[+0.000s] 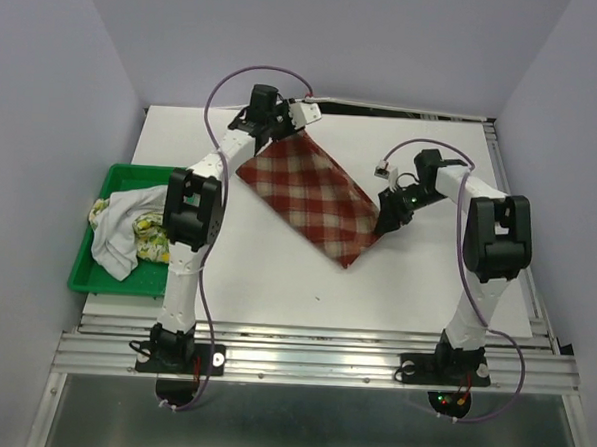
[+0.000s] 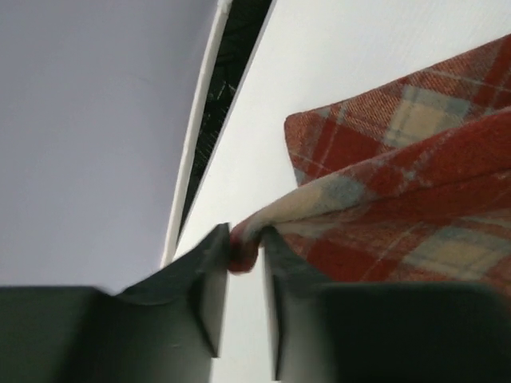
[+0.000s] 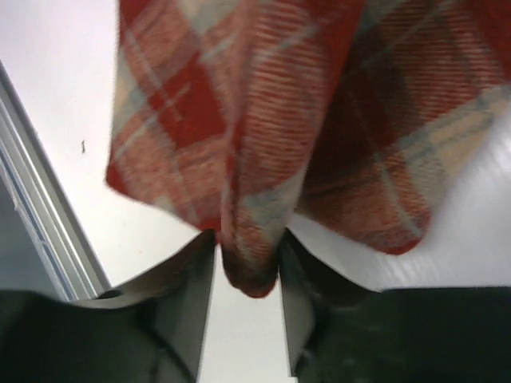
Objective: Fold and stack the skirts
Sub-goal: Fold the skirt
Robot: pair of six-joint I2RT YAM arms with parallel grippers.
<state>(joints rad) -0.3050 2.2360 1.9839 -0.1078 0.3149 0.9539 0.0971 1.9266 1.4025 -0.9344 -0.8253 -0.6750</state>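
Note:
The red-and-cream plaid skirt (image 1: 315,194) lies as a folded strip slanting across the middle of the table. My left gripper (image 1: 283,133) is at its far corner and my right gripper (image 1: 384,220) at its near right edge. In the left wrist view the jaws (image 2: 246,239) stand a little apart, with a nub of plaid cloth (image 2: 399,191) between the fingertips. My right gripper (image 3: 247,247) is also parted, and a thick fold of the plaid (image 3: 263,120) hangs down between its fingers. A plain white skirt (image 1: 118,234) and a fruit-print skirt (image 1: 150,238) lie crumpled in the tray.
A green plastic tray (image 1: 86,272) sits at the table's left edge beside the left arm's base. The back wall and the dark gap behind the table (image 2: 227,72) are close to the left gripper. A metal rail (image 1: 312,354) runs along the near edge.

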